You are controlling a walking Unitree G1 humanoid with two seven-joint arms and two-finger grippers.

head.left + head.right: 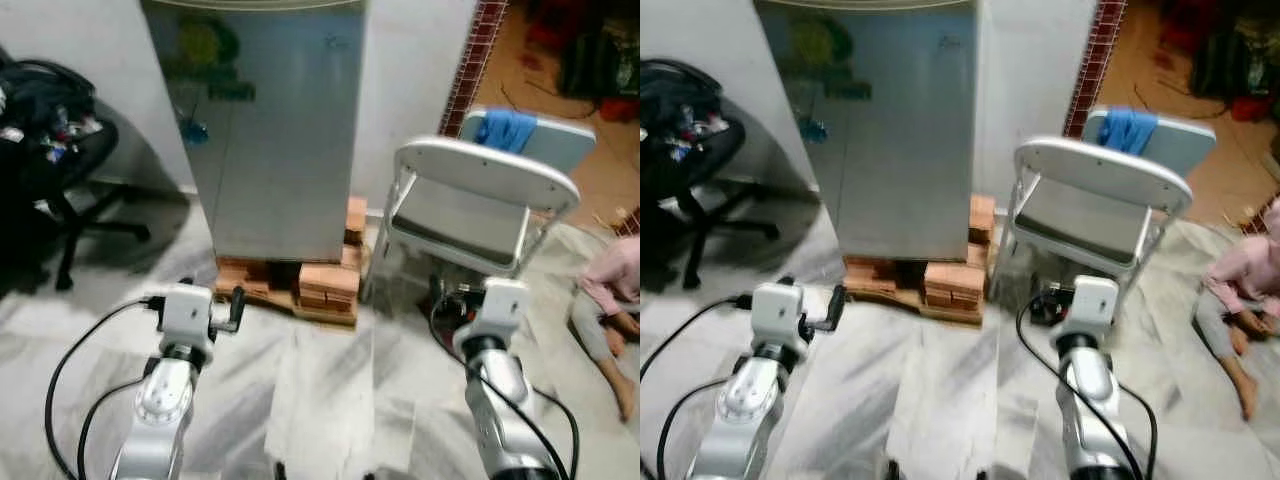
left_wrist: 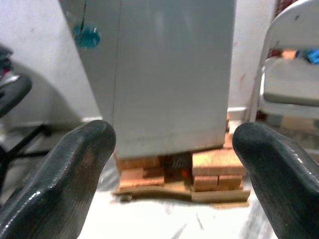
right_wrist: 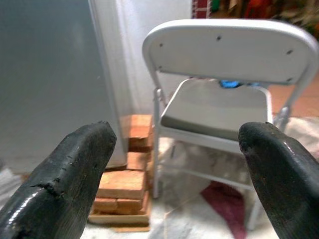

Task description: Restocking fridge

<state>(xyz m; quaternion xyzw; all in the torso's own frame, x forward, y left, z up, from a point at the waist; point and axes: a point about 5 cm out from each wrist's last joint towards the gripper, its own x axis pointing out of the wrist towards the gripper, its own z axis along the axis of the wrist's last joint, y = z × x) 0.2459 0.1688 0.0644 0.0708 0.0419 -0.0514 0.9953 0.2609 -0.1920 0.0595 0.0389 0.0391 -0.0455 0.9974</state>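
Note:
The silver fridge (image 1: 270,130) stands ahead with its door closed, raised on stacked bricks (image 1: 325,283) and a wooden board. Both arms reach forward over the marble floor, still short of the fridge. My left gripper (image 2: 172,149) faces the fridge's lower front and is open, its black fingers (image 2: 75,174) spread wide with nothing between them. My right gripper (image 3: 177,149) is also open and empty. It faces the white folding chair (image 3: 219,104) beside the fridge.
The folding chair (image 1: 480,200) stands right of the fridge, with a blue cloth (image 1: 505,128) on a second chair behind it. A black office chair (image 1: 50,150) loaded with things stands at the left. A person (image 1: 610,300) sits on the floor at the far right.

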